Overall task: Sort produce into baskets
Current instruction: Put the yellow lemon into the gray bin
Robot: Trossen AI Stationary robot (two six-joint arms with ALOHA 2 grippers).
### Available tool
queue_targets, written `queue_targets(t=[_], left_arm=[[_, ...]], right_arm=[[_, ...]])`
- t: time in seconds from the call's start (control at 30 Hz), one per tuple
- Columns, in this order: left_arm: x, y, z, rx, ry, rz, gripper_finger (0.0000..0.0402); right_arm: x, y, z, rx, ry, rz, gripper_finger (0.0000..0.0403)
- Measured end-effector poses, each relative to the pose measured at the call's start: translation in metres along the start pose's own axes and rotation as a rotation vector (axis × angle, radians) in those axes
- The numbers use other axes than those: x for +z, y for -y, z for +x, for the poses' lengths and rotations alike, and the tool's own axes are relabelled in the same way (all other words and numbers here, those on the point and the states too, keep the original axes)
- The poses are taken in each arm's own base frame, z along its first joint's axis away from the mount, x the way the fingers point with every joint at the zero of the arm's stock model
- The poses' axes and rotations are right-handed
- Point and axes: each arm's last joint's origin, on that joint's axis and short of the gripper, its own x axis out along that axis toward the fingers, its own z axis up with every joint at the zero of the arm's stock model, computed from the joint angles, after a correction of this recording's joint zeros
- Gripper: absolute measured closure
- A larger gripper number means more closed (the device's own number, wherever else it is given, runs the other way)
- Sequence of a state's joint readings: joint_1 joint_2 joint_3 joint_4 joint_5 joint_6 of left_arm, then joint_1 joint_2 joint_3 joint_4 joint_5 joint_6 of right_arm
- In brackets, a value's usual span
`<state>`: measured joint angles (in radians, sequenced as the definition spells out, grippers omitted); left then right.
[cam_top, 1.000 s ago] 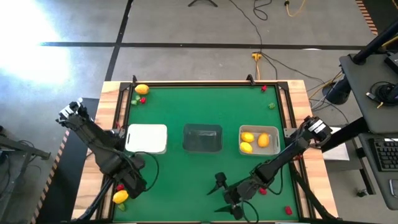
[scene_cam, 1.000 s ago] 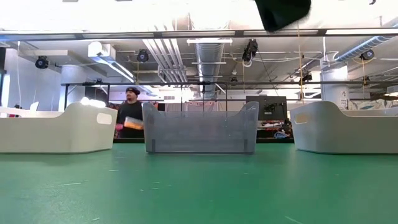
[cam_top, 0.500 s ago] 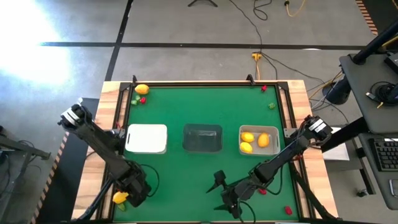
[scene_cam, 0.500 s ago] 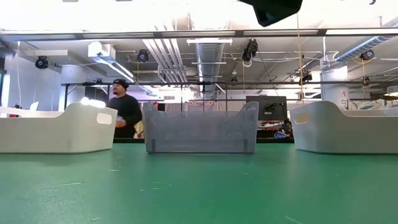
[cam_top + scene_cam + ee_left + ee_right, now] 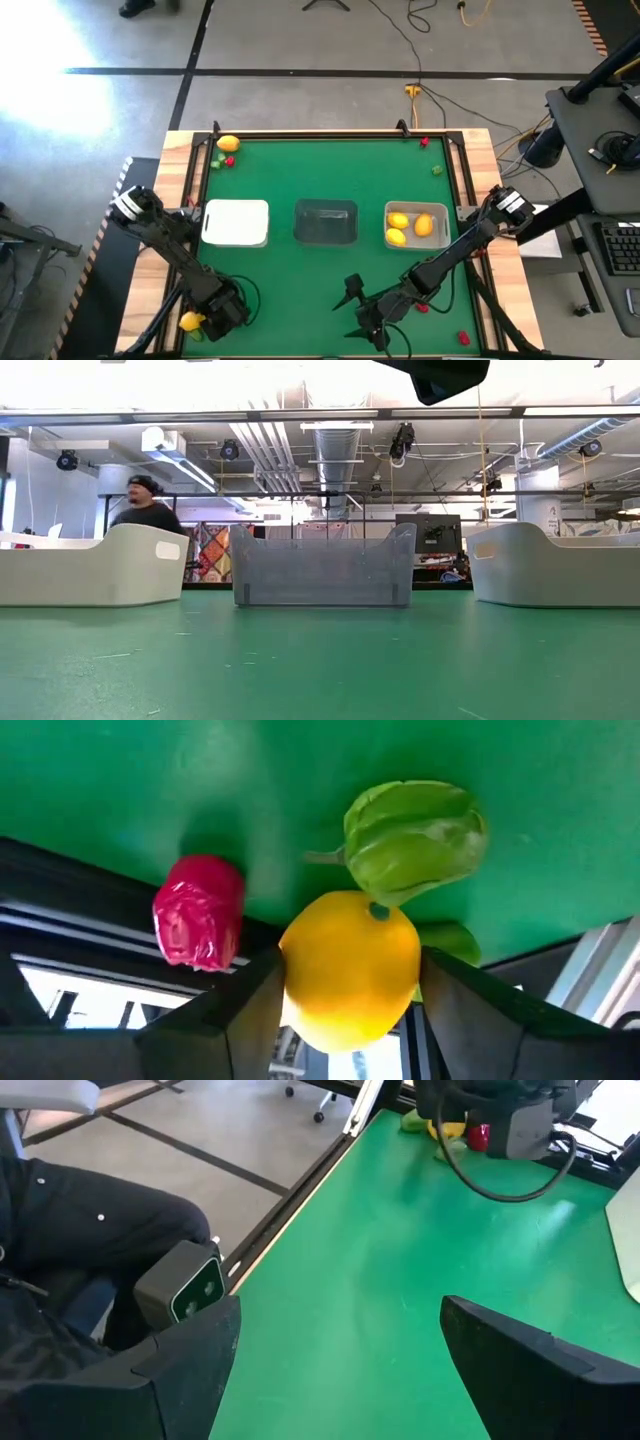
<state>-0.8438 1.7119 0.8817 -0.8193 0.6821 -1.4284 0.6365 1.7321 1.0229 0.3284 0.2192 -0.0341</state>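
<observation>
Half-hidden yellow fruit [image 5: 190, 320] under left gripper [image 5: 215, 318]

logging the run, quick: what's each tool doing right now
left tool: around the yellow lemon, grip cannot be told.
right tool: open, empty.

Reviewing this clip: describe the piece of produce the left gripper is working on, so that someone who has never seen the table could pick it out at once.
Start at the green table and go to its near-left corner, where the left gripper sits low over a small cluster. The yellow lemon-like fruit lies between its fingers. It is the only round yellow piece there, larger than the red piece beside it and smooth, unlike the lobed green piece touching it.
</observation>
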Motion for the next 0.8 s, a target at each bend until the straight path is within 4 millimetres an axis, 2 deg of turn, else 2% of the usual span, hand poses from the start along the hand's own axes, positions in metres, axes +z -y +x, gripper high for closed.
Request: queue_targets(t=[0.47,0.6,0.8], left_arm=[[-0.003,0.004,0.016,0.084,-0.007,0.031,0.0138],[-0.003,0.004,0.015,0.080,0.005,0.032,0.0153],[-0.007,0.002,0.010,0.076,0.012,0.034,0.0209]], right_arm=[[-0.001,0.000,0.000,-0.001,-0.012,0.005,0.0069],[-0.002,0.000,0.000,-0.002,-0.014,0.004,0.0069],[-0.003,0.003,0.001,-0.009,-0.027,0.003,0.0069]])
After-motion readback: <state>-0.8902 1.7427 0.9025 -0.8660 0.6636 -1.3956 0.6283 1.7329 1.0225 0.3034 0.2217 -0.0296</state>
